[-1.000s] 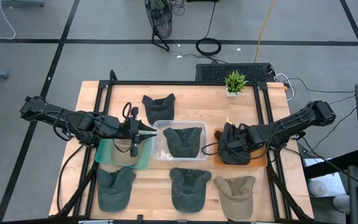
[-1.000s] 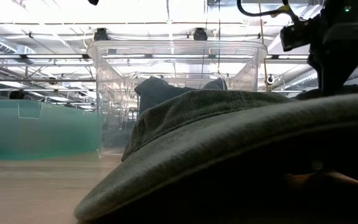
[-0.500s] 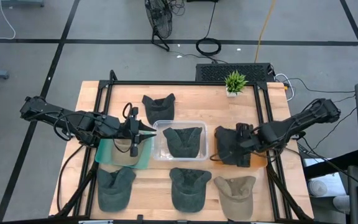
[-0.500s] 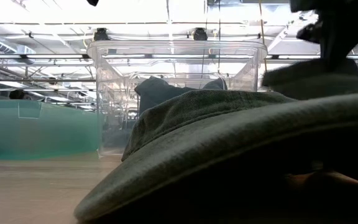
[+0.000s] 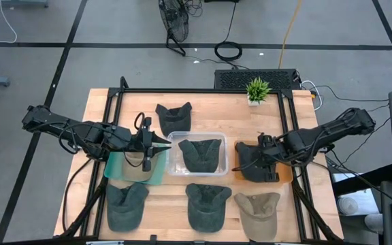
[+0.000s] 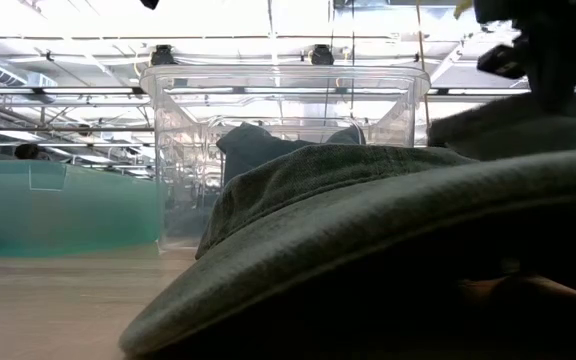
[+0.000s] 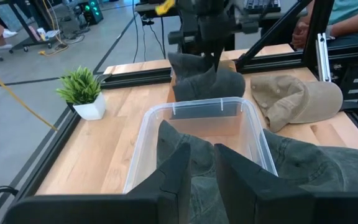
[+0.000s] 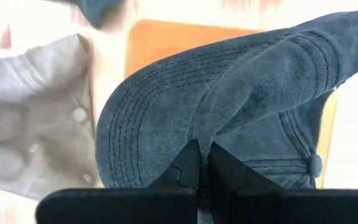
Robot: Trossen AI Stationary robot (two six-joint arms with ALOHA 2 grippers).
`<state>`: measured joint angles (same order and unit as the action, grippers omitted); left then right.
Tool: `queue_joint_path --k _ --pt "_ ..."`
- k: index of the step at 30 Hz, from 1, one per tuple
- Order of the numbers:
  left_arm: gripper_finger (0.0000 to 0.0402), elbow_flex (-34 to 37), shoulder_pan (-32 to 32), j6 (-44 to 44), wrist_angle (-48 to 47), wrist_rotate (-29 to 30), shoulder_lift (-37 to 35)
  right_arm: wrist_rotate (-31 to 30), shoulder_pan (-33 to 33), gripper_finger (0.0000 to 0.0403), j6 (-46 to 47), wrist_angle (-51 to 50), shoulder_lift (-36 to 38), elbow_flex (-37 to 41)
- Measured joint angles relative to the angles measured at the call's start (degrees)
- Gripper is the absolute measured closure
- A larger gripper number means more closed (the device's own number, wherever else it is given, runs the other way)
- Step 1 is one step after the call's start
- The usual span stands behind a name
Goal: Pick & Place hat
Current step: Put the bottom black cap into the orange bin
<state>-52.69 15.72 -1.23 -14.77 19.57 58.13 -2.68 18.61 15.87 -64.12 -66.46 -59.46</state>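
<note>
We see a dark grey stitched fabric cap (image 5: 250, 160) bunched at the right of the high frame, over the flat orange tray (image 5: 283, 178); the right gripper (image 5: 263, 151) pinches its crown, jaws clamped on a fold; the left gripper (image 5: 162, 144) — jaws nearly together, empty — sits centre-left beside the clear plastic bin (image 5: 174, 158).

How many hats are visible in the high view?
7: back of table, clear bin, teal bin, right gripper over the orange bin, and three in front. Others may be hidden.
</note>
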Motion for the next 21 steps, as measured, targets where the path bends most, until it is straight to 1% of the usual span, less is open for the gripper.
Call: queue_joint_path --k 3,9,12,16,21 --pt "0.0321 0.0 0.0 -0.1 0.0 0.0 0.0 1.0 -1.0 0.0399 -1.6 1.5 0.0 3.2" --pt "0.0321 0.0 0.0 -0.2 0.0 0.0 0.0 1.0 -2.4 0.0389 -1.8 8.7 0.0 9.9" --pt "0.0321 0.0 0.0 -0.2 0.0 0.0 0.0 0.5 -2.5 0.0373 -1.7 11.0 0.0 11.6" --pt "0.0321 0.0 0.0 -0.2 0.0 0.0 0.0 -2.9 -2.5 0.0347 -1.6 11.8 0.0 12.4" --pt "0.0321 0.0 0.0 -0.2 0.0 0.0 0.0 -4.8 -2.5 0.0309 -1.7 11.9 0.1 12.4"
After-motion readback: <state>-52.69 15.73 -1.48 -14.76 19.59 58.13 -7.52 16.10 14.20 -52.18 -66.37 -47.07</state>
